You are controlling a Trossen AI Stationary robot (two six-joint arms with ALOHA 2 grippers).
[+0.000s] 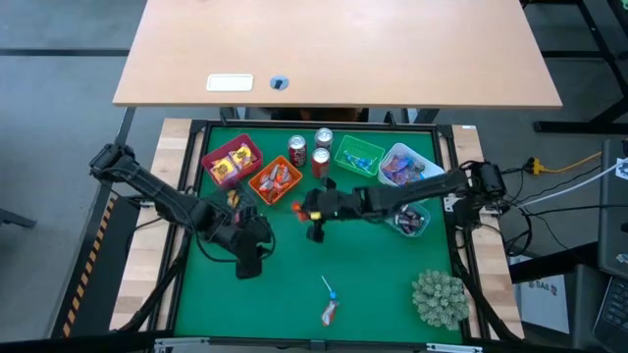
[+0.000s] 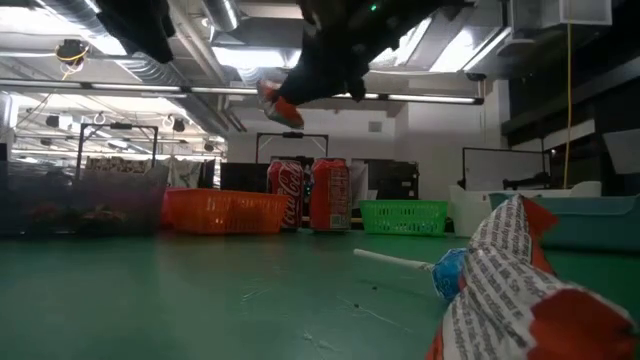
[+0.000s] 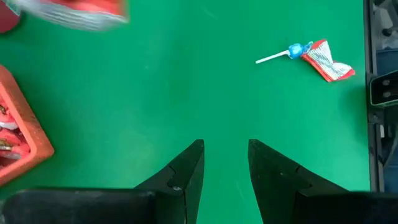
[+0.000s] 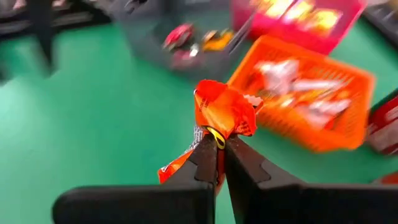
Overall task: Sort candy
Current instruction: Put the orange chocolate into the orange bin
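My right gripper [image 4: 219, 144] is shut on an orange-wrapped candy [image 4: 224, 112] and holds it above the green mat near the orange basket [image 1: 275, 178]; the low view shows it high up [image 2: 283, 103]. My left gripper [image 3: 226, 149] hovers open over bare mat at the left [image 1: 257, 257], with nothing between its fingers. A blue lollipop [image 3: 292, 51] and a red-and-white wrapped candy [image 3: 328, 62] lie flat on the mat near the front edge [image 1: 330, 299]. The pink [image 1: 228, 162], green [image 1: 358, 155] and blue [image 1: 407, 165] baskets hold more candy. My right gripper pinches the orange wrapper about its middle [image 4: 214, 138] between the two fingers. One crumpled end stands out past the fingertips, and another bit [image 4: 176, 167] shows beside the left finger. The fingers slant down from the table's right side. The candy is lifted clear of the mat.
Two red soda cans [image 1: 312, 150] and a silver one stand between the orange and green baskets at the back. A clear container [image 1: 410, 219] sits under the right arm. A spiky grey-green plant ball [image 1: 439, 297] rests at the front right. The middle of the mat [image 1: 294, 294] is open.
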